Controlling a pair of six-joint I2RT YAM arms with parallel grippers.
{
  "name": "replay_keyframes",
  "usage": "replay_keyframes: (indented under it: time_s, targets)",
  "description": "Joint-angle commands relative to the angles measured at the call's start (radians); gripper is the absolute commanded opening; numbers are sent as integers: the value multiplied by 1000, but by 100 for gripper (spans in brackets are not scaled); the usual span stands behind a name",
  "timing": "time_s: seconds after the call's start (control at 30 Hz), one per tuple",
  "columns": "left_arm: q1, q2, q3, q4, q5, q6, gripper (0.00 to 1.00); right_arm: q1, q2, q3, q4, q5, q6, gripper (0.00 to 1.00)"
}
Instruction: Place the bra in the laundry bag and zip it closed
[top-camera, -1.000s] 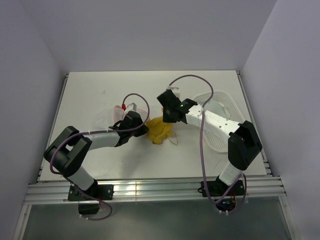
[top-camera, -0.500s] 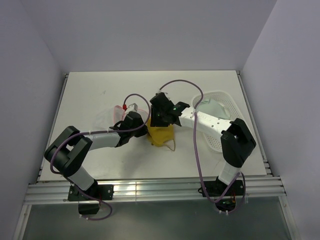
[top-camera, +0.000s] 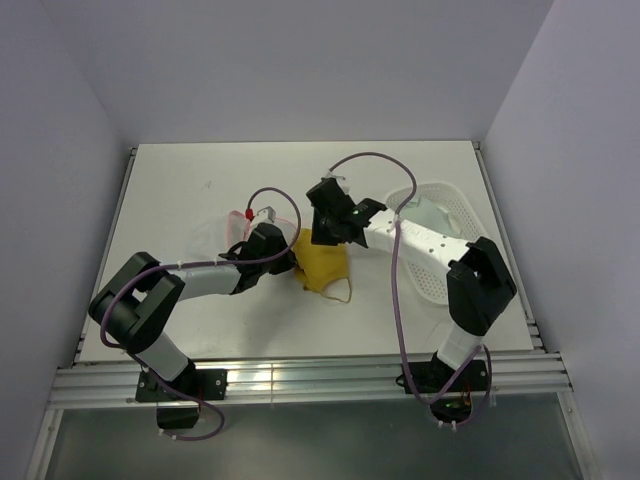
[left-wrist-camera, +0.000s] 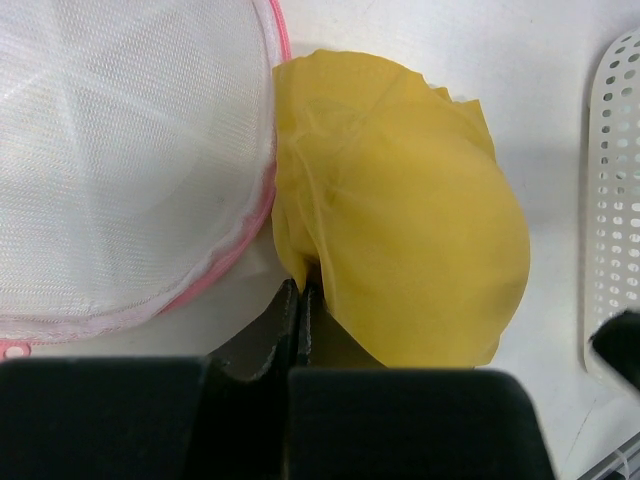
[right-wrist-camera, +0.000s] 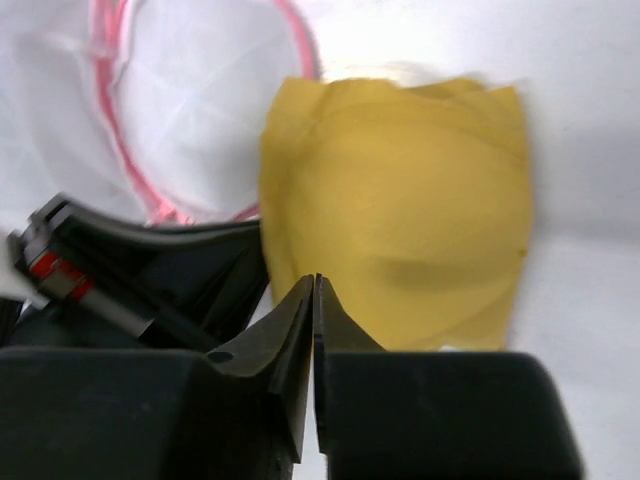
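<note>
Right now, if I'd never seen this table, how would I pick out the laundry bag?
On the white table, look left of centre, beside the left arm's gripper. The laundry bag is the round pouch touching the yellow bra. Unlike the white plastic basket at the right, it is see-through mesh with a pink rim.

Seen from above, the bag (top-camera: 237, 222) is mostly hidden behind the left gripper (top-camera: 288, 252); only a little of its pink rim shows. The left wrist view cuts off the bag and the basket (left-wrist-camera: 615, 190) at its edges. There the closed fingers meet the bra (left-wrist-camera: 400, 210), but I cannot tell if they pinch cloth. The right wrist view is blurred.
</note>
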Motion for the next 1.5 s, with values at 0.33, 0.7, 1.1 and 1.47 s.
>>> replay_keyframes:
  time_s: [0.33, 0.7, 1.1, 1.47]
  targets:
    - [-6, -31, 15, 22, -5, 5, 1, -35, 111, -64, 108, 17, 27, 0]
    - [-23, -14, 38, 21, 4, 3, 1, -33, 170, -167, 196, -36, 62, 0]
    - [-30, -128, -10, -30, -66, 6, 67, -31, 197, -131, 202, -29, 56, 0]
    - [-30, -8, 15, 15, -20, 28, 58, -36, 144, -92, 156, -13, 55, 0]
